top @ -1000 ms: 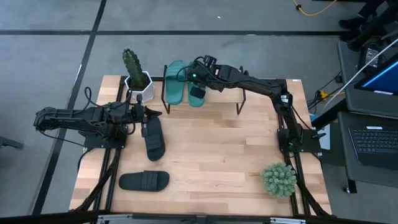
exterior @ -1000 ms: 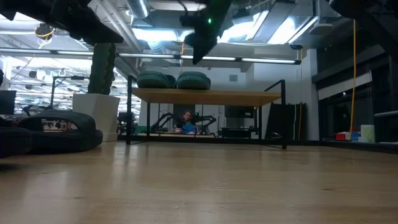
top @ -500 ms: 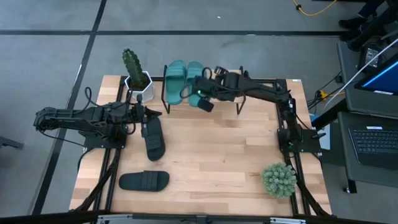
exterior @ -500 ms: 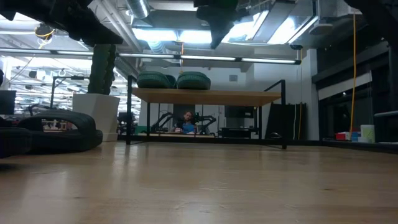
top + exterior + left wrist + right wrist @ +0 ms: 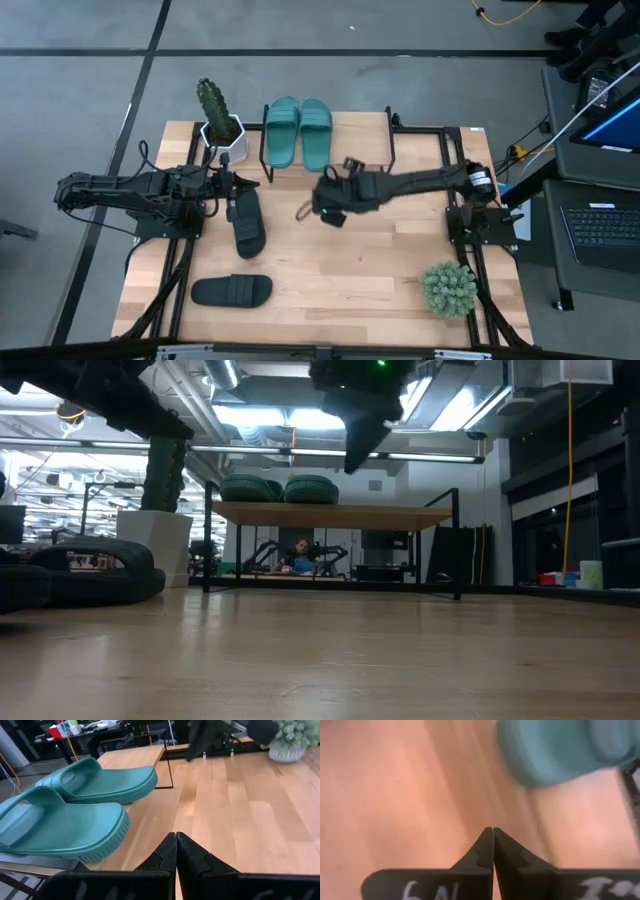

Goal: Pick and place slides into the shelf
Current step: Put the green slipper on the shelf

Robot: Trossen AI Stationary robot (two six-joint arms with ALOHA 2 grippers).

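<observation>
Two teal-green slides lie side by side, soles down, on the shelf's plank top at the table's far edge. They also show in the left wrist view. Two black slides lie on the tabletop, one by the left arm and one near the front left. My right gripper hangs shut and empty over the table's middle, just in front of the shelf. My left gripper is shut, raised above the nearer black slide's far end.
A cactus in a white pot stands left of the shelf. A bushy potted plant sits at the near right corner. Bare tabletop stretches across the middle and right. The shelf's black legs stand behind my right gripper.
My right gripper has drawn back from the teal slides on the shelf toward the table's near edge and sunk lower, with its fingers coming together. Both teal slides stay on the shelf top.
</observation>
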